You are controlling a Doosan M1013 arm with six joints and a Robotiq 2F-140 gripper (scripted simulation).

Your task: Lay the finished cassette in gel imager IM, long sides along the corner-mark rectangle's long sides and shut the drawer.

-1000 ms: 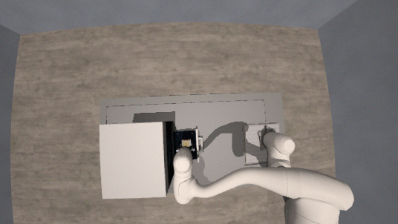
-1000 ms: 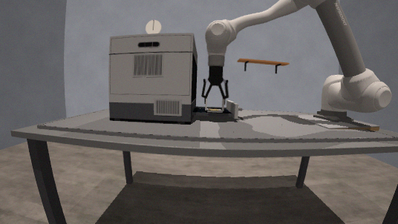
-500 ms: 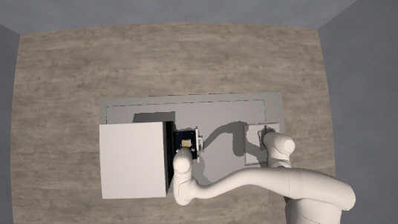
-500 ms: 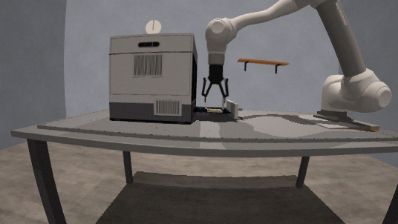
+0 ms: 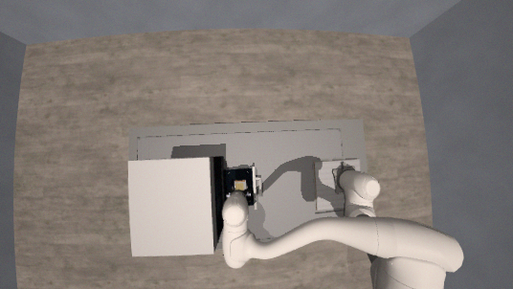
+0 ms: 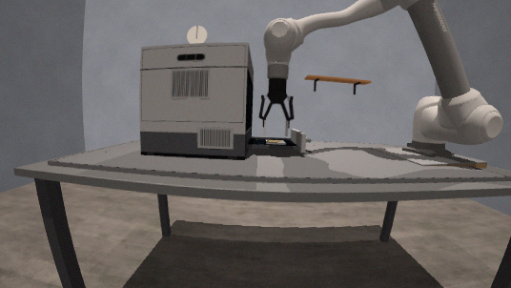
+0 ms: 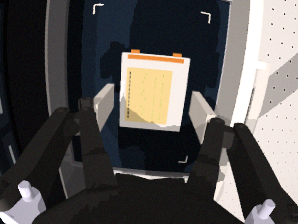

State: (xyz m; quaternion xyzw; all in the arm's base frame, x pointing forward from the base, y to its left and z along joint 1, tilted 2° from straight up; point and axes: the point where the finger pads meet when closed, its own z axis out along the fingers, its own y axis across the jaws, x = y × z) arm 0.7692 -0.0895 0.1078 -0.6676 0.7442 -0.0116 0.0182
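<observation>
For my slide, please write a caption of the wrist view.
The open gripper above the cassette, slightly tilted between white corner marks on the dark glass.

The gripper [image 5: 238,194] [image 6: 275,129] [image 7: 152,99] has been raised and is now held higher above the open drawer [image 5: 245,174] [image 6: 299,141] [image 7: 150,156] than before. The arm's wrist [image 5: 235,213] [image 6: 278,30] has been lifted with it, higher over the same drawer.
</observation>
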